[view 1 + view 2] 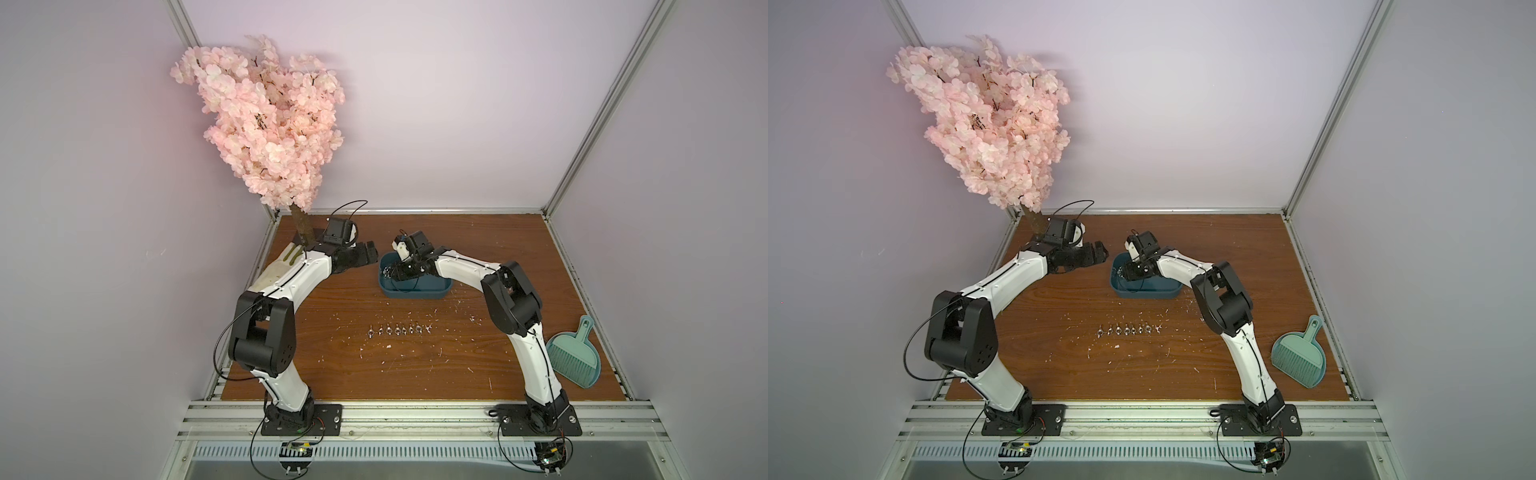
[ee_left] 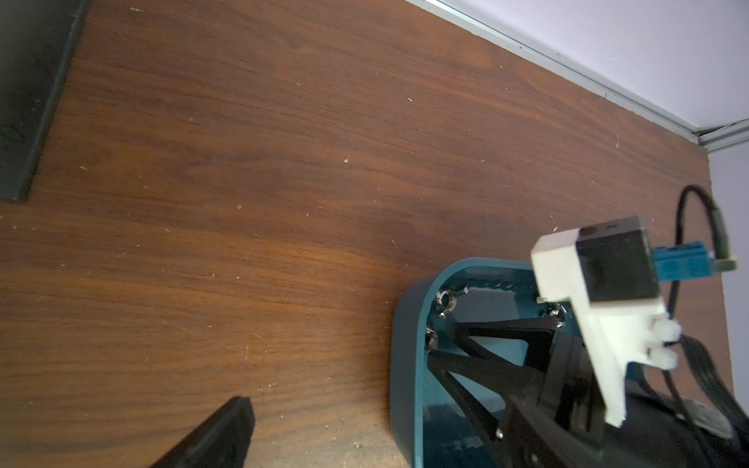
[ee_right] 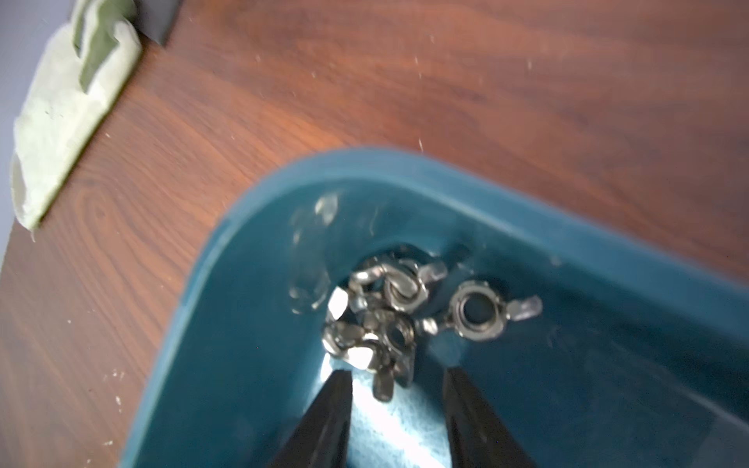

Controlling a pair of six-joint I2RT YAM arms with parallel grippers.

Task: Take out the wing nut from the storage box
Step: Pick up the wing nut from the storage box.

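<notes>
The dark teal storage box (image 1: 415, 294) (image 1: 1146, 294) sits at the table's middle back. My right gripper (image 1: 391, 275) (image 3: 397, 379) reaches down into its left end, jaws apart. In the right wrist view several steel wing nuts (image 3: 381, 320) lie heaped in the box's corner (image 3: 405, 162), and one wing nut (image 3: 478, 312) lies beside the heap. One wing of the nearest nut pokes between the fingertips (image 3: 340, 381), which do not touch it. My left gripper (image 1: 369, 251) hovers open just left of the box (image 2: 405, 364), holding nothing.
A row of several wing nuts (image 1: 399, 330) (image 1: 1129, 329) lies on the wood in front of the box. A pink blossom tree (image 1: 266, 124) stands at the back left. A mint dustpan with brush (image 1: 573, 357) lies at the right edge.
</notes>
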